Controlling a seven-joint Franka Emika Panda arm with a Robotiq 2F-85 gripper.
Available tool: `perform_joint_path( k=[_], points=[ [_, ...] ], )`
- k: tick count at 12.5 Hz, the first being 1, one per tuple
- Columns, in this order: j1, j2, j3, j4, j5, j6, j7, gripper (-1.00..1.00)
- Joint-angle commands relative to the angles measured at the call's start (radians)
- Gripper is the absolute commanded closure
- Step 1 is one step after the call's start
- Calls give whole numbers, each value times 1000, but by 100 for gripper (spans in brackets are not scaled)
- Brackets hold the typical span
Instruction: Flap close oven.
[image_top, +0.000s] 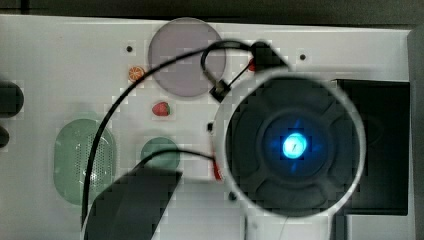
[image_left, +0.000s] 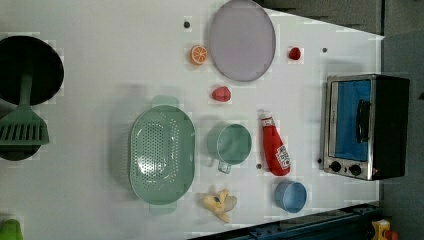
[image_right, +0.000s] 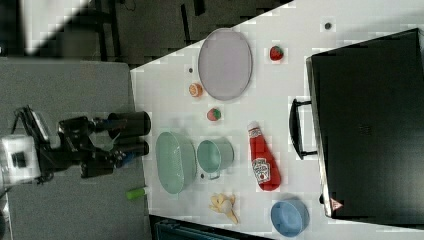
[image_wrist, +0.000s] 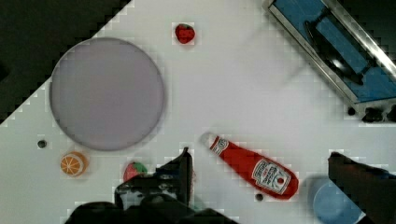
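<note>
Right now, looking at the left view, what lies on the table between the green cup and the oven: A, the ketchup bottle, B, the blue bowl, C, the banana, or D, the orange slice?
A: in the left view the red ketchup bottle lies on its side on the white table, with the green cup on the left view's left of it and the oven on its right.
</note>
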Motion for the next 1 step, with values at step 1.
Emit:
perform_joint_path(
  k=[1],
  points=[
    [-12, -7, -15, -112, 81, -2, 86, -100]
  ],
)
